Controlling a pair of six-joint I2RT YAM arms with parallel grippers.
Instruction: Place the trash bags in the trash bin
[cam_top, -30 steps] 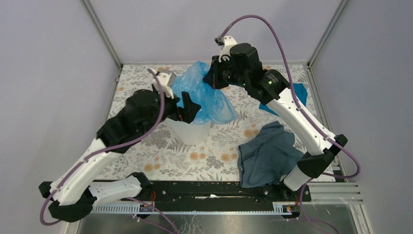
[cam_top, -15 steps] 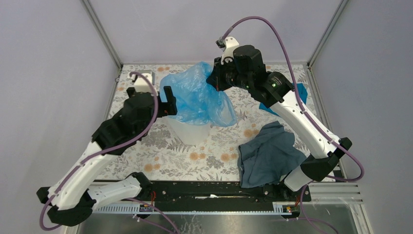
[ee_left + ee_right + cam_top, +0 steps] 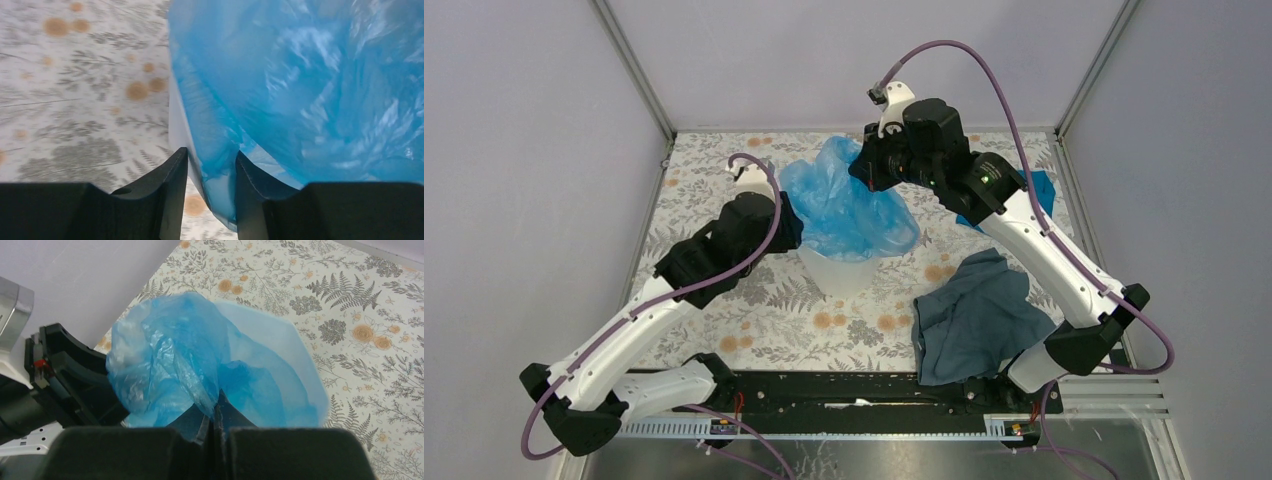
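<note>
Right gripper (image 3: 215,413): fingers pressed together, pinching a gathered fold of the trash bag (image 3: 849,205). The bag hangs beneath the gripper and billows over the mouth of the trash bin (image 3: 839,272) directly below. Left gripper (image 3: 210,165): fingers drawn narrowly in on the bin's rim wall and the film draped over it, which together fill the gap. A dark grey-blue cloth (image 3: 974,320) lies well behind the right gripper, toward its arm's base.
</note>
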